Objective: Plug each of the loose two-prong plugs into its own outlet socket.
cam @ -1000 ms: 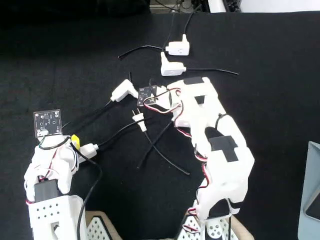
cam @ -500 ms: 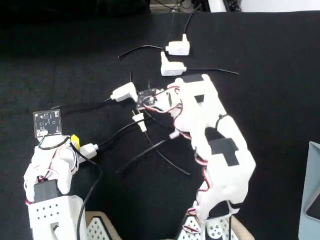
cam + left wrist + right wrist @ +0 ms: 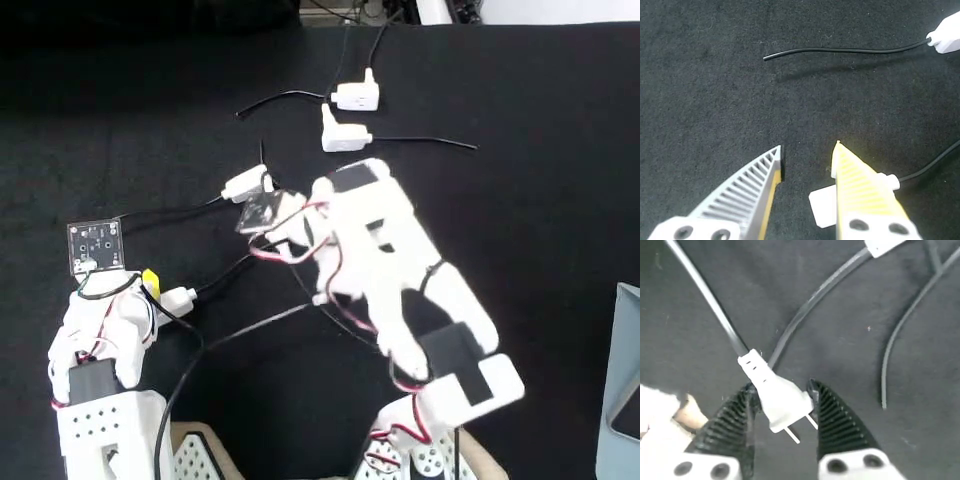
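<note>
Right hand (image 3: 781, 387) clamped on one two-prong plug (image 3: 781, 404), left hand (image 3: 808, 146) part open, holding nothing, five other white cord ends (image 3: 355, 96) lying loose

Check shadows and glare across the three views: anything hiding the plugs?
High view: even light, no glare off the black table cloth; the farthest white connector reads bright against it. Left wrist view: the loose black cable throws a soft shadow on the cloth beside it, hiding nothing. Right wrist view: the two-prong plug in the right pincer is evenly lit, both prongs visible.

Black cords (image 3: 250, 327) and white sockets (image 3: 345, 135) clutter the middle; bare black cloth (image 3: 540, 150) lies rightward.
</note>
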You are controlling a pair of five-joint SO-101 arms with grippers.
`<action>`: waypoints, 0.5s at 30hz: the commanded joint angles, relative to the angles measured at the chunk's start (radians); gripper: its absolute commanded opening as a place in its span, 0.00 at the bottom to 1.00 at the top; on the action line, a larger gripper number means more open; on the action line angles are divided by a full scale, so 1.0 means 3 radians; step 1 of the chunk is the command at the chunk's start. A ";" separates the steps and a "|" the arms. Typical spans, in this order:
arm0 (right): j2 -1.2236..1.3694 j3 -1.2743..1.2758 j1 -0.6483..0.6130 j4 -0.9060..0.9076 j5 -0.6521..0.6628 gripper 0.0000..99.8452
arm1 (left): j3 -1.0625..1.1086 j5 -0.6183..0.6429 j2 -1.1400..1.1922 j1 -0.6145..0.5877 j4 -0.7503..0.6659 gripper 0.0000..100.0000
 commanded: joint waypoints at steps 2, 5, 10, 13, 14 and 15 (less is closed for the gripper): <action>-0.0279 0.0529 -0.0123 -0.1008 -0.0747 0.01 | -0.0028 0.0010 -0.0031 0.0013 0.0005 0.17; -0.0279 0.0724 -0.0077 -0.1412 -0.1227 0.01 | -0.0028 0.0010 -0.0031 0.0013 0.0005 0.17; -0.0279 0.0770 0.0113 -0.1442 -0.1616 0.02 | -0.0028 0.0010 -0.0031 0.0013 0.0000 0.17; -0.0279 0.0800 0.0194 -0.1401 -0.1708 0.05 | -0.0028 0.0010 -0.0031 0.0013 0.0000 0.17; -0.0279 0.0811 0.0220 -0.1330 -0.1693 0.10 | -0.0028 0.0010 -0.0031 0.0013 0.0000 0.17; -0.0294 0.0816 0.0225 -0.1233 -0.1662 0.15 | -0.0028 0.0010 -0.0031 0.0018 0.0000 0.17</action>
